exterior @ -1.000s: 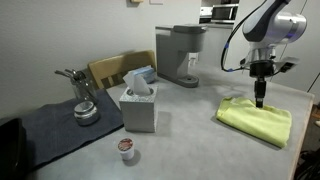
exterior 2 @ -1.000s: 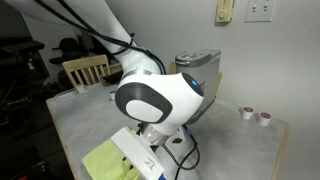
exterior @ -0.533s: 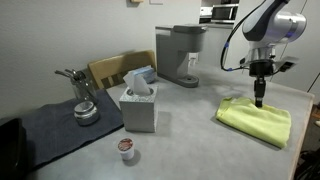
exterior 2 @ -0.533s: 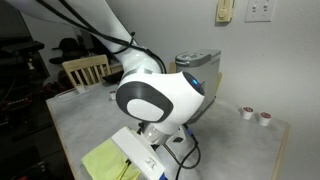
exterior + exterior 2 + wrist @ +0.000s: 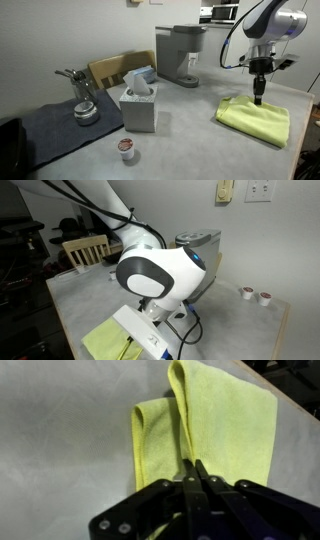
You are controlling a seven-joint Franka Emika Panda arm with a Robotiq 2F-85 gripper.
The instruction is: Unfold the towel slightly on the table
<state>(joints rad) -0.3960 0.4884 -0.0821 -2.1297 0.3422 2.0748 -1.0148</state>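
Observation:
The lime yellow-green towel (image 5: 255, 120) lies folded on the light grey table (image 5: 190, 130) near its right end. It also shows in the other exterior view (image 5: 105, 340) and in the wrist view (image 5: 230, 420). My gripper (image 5: 258, 100) slants down to the towel's back edge. In the wrist view my fingers (image 5: 192, 463) are closed together on a raised ridge of the towel's upper layer. In an exterior view the arm's body (image 5: 160, 275) partly hides the fingers.
A tissue box (image 5: 138, 105) stands mid-table, with a coffee pod cup (image 5: 125, 148) in front of it. A coffee maker (image 5: 180, 55) stands at the back. A dark mat (image 5: 60, 125) holds a metal pot (image 5: 82, 100). A wooden chair (image 5: 115, 68) stands behind the table.
My gripper has risen very slightly with the towel's edge. The towel's near side has shifted a little. Nothing else has moved.

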